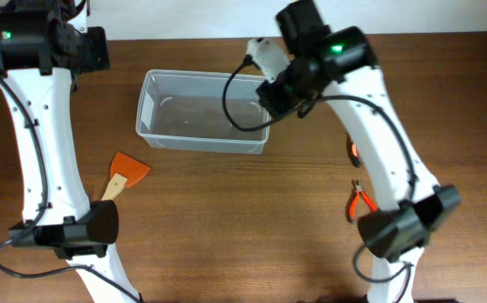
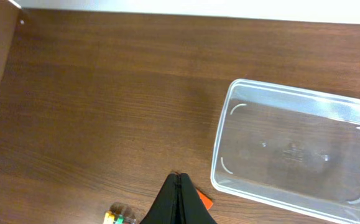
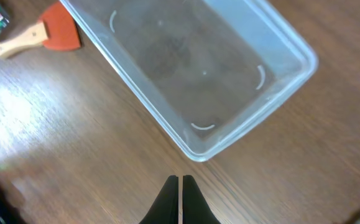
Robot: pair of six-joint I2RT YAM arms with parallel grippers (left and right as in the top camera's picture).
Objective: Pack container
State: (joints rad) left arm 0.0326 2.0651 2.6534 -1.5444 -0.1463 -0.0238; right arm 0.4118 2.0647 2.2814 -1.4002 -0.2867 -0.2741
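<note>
- Overhead: the container [image 1: 194, 118] sits mouth-up and empty on the far middle of the desk [image 1: 243, 227]. It looks like thin, clear plastic, so expect it to be light, slick-walled and likely to skid or flex under a push. The rimmed top is your likely best hold, pinched over one wall. Its long axis runs side to side across the desk, tilted slightly. The right arm's wrist hangs over its right end and the left arm's wrist is at the far left corner. From here you cannot tell how either pincer stands. An orange scraper [image 1: 125, 175] lies near the container's front left, and orange-handled pliers [image 1: 359, 200] lie well apart on the right.
- Left wrist: your left pincer [image 2: 178, 180] has its fingers pressed together and holds nothing, above bare desk near the container's left short end. The bin's long axis runs away to the right, dipping slightly. A small box of coloured pieces [image 2: 119, 216] peeks in at the bottom edge.
- Right wrist: your right pincer [image 3: 180, 182] is likewise together and empty, just short of a rounded corner of the container. Here the long axis slants from upper left to lower right, and the floor is bare.
</note>
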